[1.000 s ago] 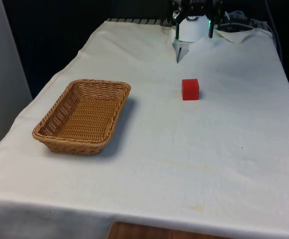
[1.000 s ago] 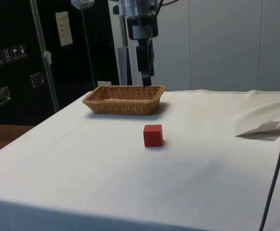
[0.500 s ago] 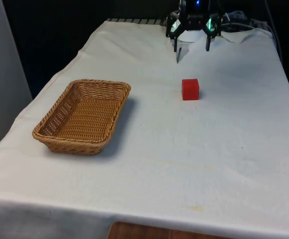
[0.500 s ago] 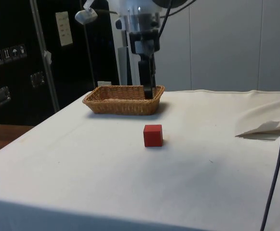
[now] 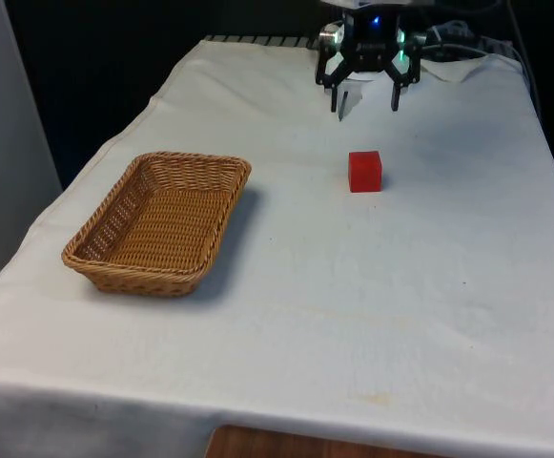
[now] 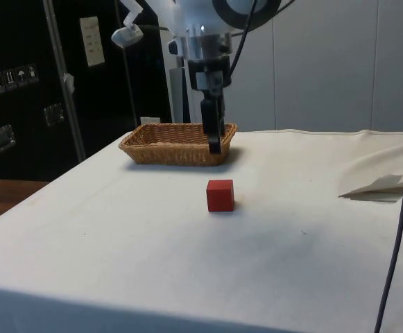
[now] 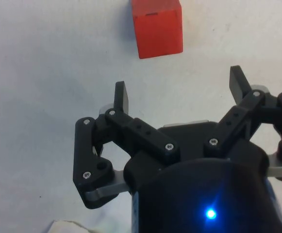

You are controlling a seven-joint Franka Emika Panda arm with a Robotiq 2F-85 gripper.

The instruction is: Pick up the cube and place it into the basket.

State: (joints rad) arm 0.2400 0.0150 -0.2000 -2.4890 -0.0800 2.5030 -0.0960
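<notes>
The tool (image 5: 364, 100) hangs released, fingers spread wide, above the bench (image 5: 429, 286) beyond the cube (image 5: 364, 171), probably so they can straddle it. The cube sits alone on the cloth, well apart from the basket (image 5: 158, 221), ungrasped.

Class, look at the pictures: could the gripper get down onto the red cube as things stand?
Probably yes. The gripper hangs open above the cloth, the red cube stands alone, and the basket sits well aside.
</notes>
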